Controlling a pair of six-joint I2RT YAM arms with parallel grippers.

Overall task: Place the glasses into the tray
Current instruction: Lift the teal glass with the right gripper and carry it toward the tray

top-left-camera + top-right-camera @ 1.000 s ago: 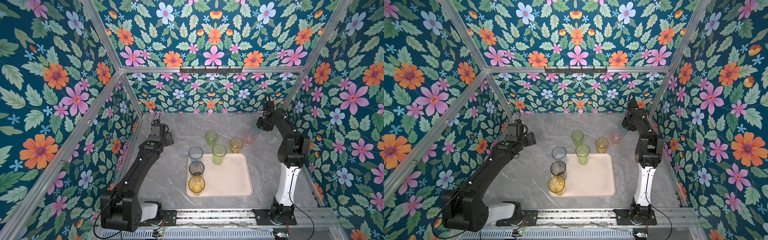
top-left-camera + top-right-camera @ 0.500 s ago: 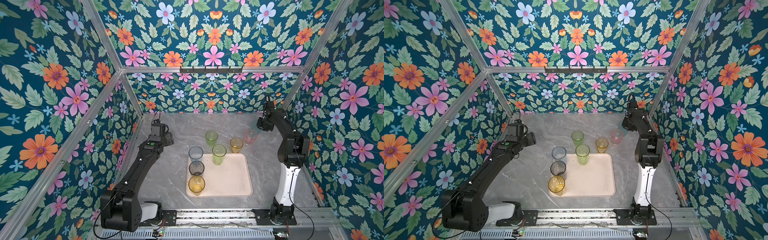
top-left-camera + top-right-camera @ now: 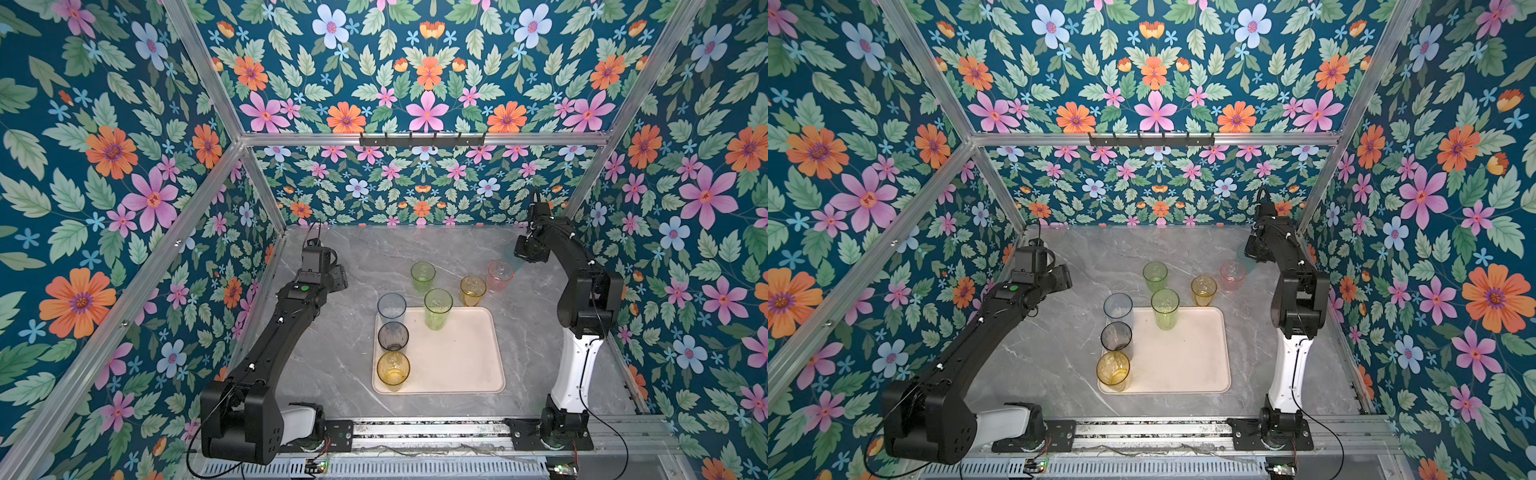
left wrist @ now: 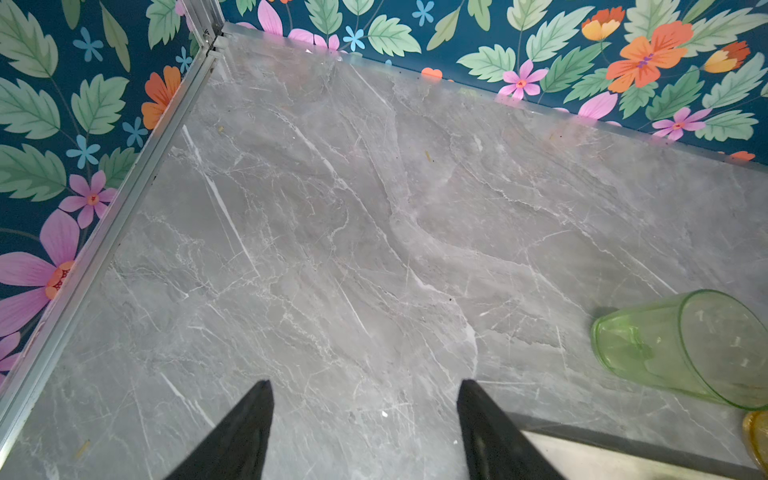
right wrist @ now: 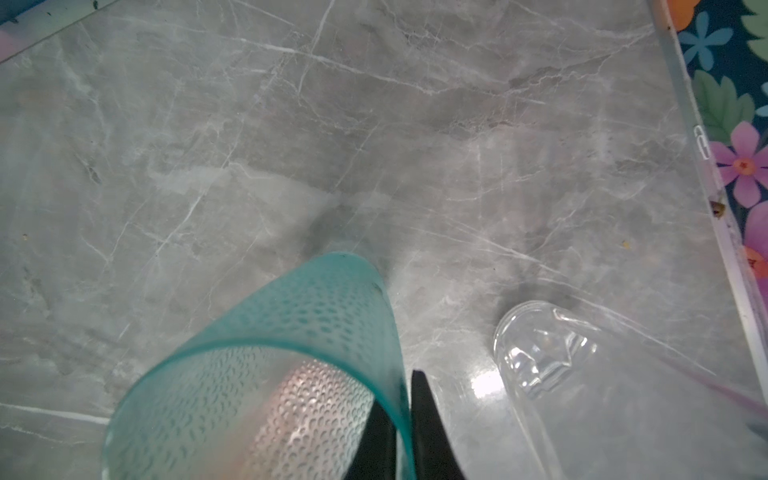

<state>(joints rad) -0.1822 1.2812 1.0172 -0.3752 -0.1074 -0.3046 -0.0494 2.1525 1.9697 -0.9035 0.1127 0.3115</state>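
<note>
A: The bench (image 3: 328,365) carries the tray (image 3: 457,365) in its middle. Four glasses (image 3: 392,336) seem to stand in the tray, and three more stand behind it.

B: And the teal glass (image 5: 291,332)?

A: It is near the far right corner, outside the tray. The right claw (image 5: 399,399) is clamped on its wall, one finger inside, one outside. The left claw (image 4: 363,386) is apart over bare bench, holding nothing.

B: What may go wrong?

A: The grip takes only the thin wall, so the glass may tilt or slip in a lift. The clear glass (image 5: 536,357) stands just beside it, and a sideways move could knock it. The pink glass (image 3: 500,275) is near the way to the tray.
</note>
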